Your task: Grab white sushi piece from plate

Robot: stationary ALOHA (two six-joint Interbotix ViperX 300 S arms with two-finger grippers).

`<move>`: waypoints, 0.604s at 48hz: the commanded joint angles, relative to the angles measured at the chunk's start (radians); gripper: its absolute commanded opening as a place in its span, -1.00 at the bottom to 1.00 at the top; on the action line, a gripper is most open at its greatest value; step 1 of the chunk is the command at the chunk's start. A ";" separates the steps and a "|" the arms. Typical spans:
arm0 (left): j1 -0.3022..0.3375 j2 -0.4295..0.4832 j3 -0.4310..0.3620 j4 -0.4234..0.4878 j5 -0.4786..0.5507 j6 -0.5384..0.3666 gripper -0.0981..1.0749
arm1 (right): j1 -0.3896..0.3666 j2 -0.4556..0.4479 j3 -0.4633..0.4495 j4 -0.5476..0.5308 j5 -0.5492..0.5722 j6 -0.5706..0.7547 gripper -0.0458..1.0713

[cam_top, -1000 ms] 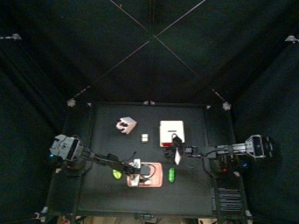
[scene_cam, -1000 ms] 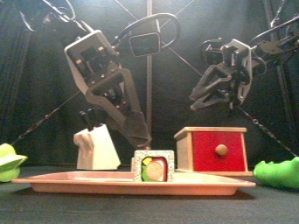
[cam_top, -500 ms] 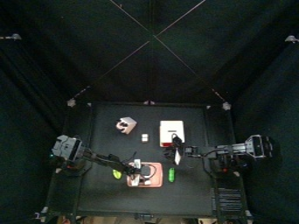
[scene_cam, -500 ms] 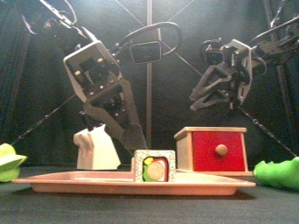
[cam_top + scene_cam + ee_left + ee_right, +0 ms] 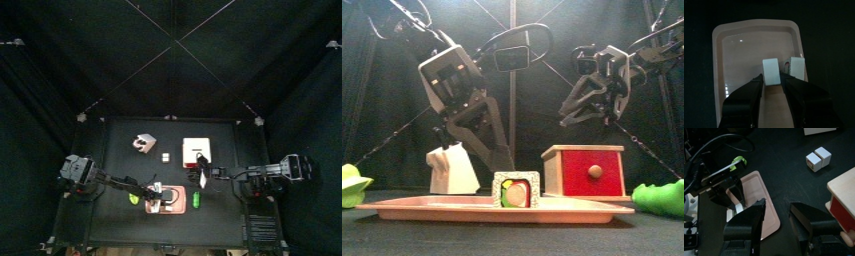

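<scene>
White sushi piece (image 5: pixel 770 73): upright on the pink plate (image 5: pixel 744 55) at the table's near edge, between the left gripper's (image 5: pixel 772 86) parted jaws, contact not discernible. Right gripper (image 5: pixel 779 210): jaws apart, empty, raised to the right, above a red box (image 5: pixel 587 170). A green piece (image 5: pixel 660 197) lies right of the plate.

From above, the white sushi piece (image 5: pixel 156 197) is too small to make out.
</scene>
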 commanded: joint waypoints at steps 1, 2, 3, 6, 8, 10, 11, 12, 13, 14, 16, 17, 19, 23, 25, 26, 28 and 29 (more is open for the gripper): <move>0.003 -0.015 -0.028 0.003 -0.003 0.000 0.34 | -0.002 -0.008 -0.021 -0.002 -0.005 -0.003 0.42; 0.003 -0.017 -0.028 0.003 -0.002 0.000 0.34 | -0.002 -0.008 -0.021 -0.002 -0.005 -0.003 0.42; 0.005 -0.020 -0.028 0.003 -0.003 -0.002 0.32 | -0.003 -0.008 -0.021 -0.002 -0.005 -0.003 0.42; 0.009 -0.029 -0.026 0.003 0.000 -0.002 0.30 | -0.002 -0.008 -0.021 -0.002 -0.005 -0.003 0.42; 0.011 -0.035 -0.023 0.003 0.002 -0.002 0.30 | -0.003 -0.008 -0.021 -0.002 -0.005 -0.003 0.42; 0.012 -0.041 -0.020 0.002 0.002 -0.002 0.30 | -0.003 -0.008 -0.021 -0.002 -0.005 -0.003 0.42; 0.012 -0.043 -0.018 0.002 0.002 -0.002 0.30 | -0.003 -0.008 -0.021 -0.002 -0.005 -0.003 0.42; 0.012 -0.046 -0.015 0.003 0.000 -0.002 0.30 | -0.003 -0.008 -0.021 -0.002 -0.005 -0.003 0.42; 0.012 -0.048 -0.014 0.003 0.000 -0.002 0.30 | -0.003 -0.008 -0.021 -0.003 -0.005 -0.003 0.42; 0.014 -0.049 -0.012 0.003 0.002 -0.002 0.30 | -0.003 -0.008 -0.021 -0.003 -0.005 -0.003 0.42; 0.012 -0.051 -0.009 0.003 0.002 -0.002 0.30 | -0.003 -0.008 -0.021 -0.002 -0.005 -0.003 0.42; 0.012 -0.051 -0.009 0.003 0.002 -0.002 0.30 | -0.003 -0.008 -0.021 -0.002 -0.005 -0.003 0.42; 0.012 -0.052 -0.009 0.003 0.000 -0.002 0.30 | -0.003 -0.008 -0.021 -0.003 -0.005 -0.003 0.42; 0.012 -0.052 -0.009 0.006 0.000 -0.002 0.30 | -0.003 -0.008 -0.021 -0.002 -0.005 -0.003 0.42; 0.012 -0.054 -0.009 0.003 0.002 -0.002 0.30 | -0.002 -0.008 -0.021 -0.002 -0.005 -0.003 0.42; 0.012 -0.052 -0.008 0.003 0.000 -0.002 0.29 | -0.003 -0.008 -0.021 -0.003 -0.005 -0.003 0.42; 0.012 -0.054 -0.008 0.006 0.002 -0.002 0.29 | -0.003 -0.008 -0.021 -0.002 -0.005 -0.003 0.42; 0.012 -0.054 -0.006 0.003 0.002 -0.002 0.29 | -0.003 -0.008 -0.021 -0.002 -0.005 -0.003 0.42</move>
